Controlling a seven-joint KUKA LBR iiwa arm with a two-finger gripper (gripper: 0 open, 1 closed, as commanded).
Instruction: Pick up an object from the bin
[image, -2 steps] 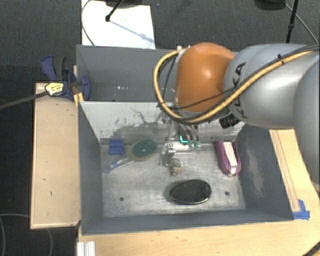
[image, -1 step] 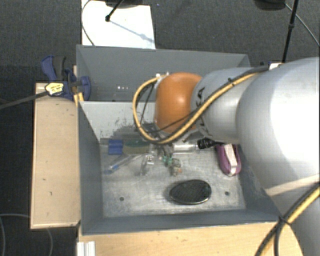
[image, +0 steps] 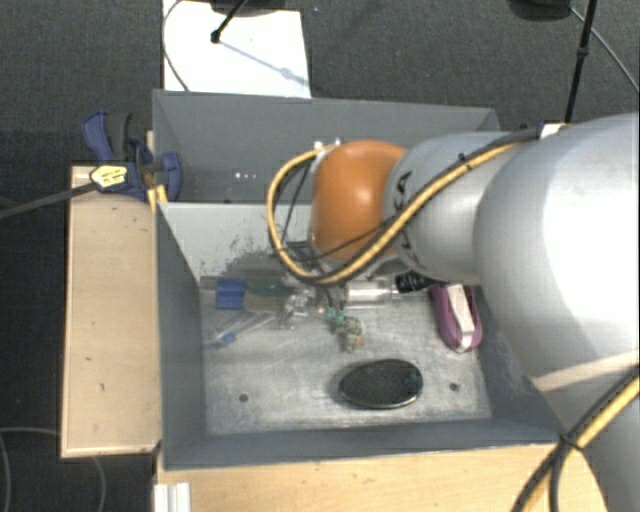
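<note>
The tool (image: 303, 298) sits low in the middle of the grey bin (image: 185, 330), under the arm's orange cover (image: 350, 200); whether it is open or closed I cannot tell. Nearest it are a blue block (image: 230, 293) just to its left and a small green piece (image: 345, 325) at its lower right. A black oval mesh pad (image: 378, 384) lies further down the frame.

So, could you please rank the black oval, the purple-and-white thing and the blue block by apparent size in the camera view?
1. black oval
2. purple-and-white thing, though the arm hides part of it
3. blue block, clearly smallest
</note>
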